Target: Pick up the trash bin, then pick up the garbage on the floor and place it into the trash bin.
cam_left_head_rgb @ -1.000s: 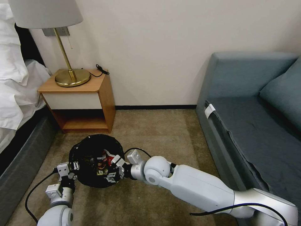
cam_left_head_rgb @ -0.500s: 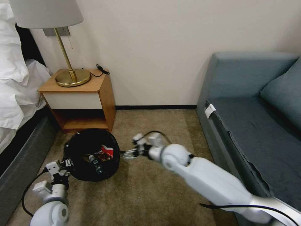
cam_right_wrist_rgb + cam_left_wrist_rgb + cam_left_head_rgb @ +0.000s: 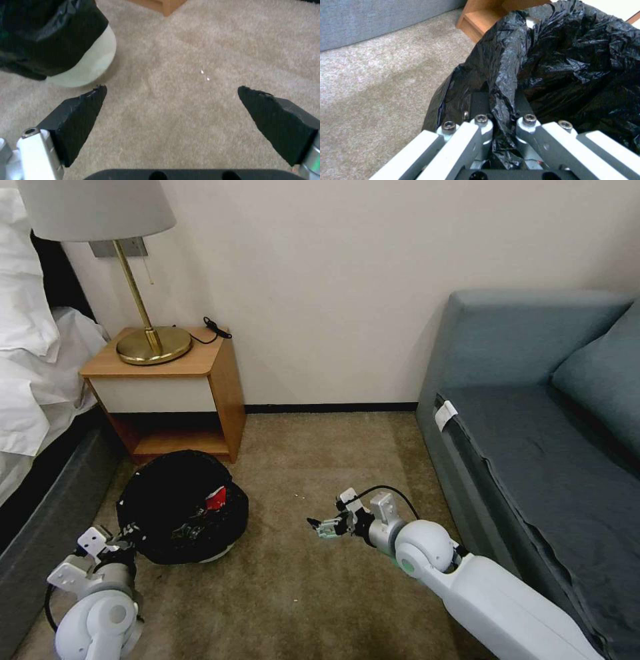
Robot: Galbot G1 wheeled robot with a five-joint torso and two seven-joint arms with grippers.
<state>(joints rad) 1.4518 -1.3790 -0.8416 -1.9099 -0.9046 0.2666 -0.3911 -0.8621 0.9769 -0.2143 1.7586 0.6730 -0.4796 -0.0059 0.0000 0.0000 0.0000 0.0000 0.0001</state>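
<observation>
1. The left gripper (image 3: 127, 532) sits low at the near-left of the head view, its fingers (image 3: 481, 125) pressed together on a fold of the black bag at the near rim of the trash bin (image 3: 183, 505). In the left wrist view the crinkled plastic runs up between the two finger links.
2. The trash bin stands on the carpet (image 3: 320, 460) just in front of the wooden nightstand (image 3: 167, 390). Its white body shows below the black liner on the near side, and it appears to lean a little toward the left gripper.
3. Inside the bin, the garbage is visible as a red-and-white snack packet (image 3: 215, 498) near the far-right wall, with darker pieces beside it that are too unclear to name.
4. The right gripper (image 3: 319, 527) hangs over bare carpet, well apart from the bin on its right side. Its black fingertips (image 3: 83, 110) are spread wide with nothing between them.
5. In the right wrist view, the bin's white base (image 3: 90, 65) lies beyond one fingertip, and a few small white specks (image 3: 205, 75) lie on the carpet past the gap.
6. Farther out, a brass lamp (image 3: 143, 337) stands on the nightstand, a bed with white sheets (image 3: 33, 373) lies at the left, and a blue-grey sofa (image 3: 540, 433) lies at the right.
</observation>
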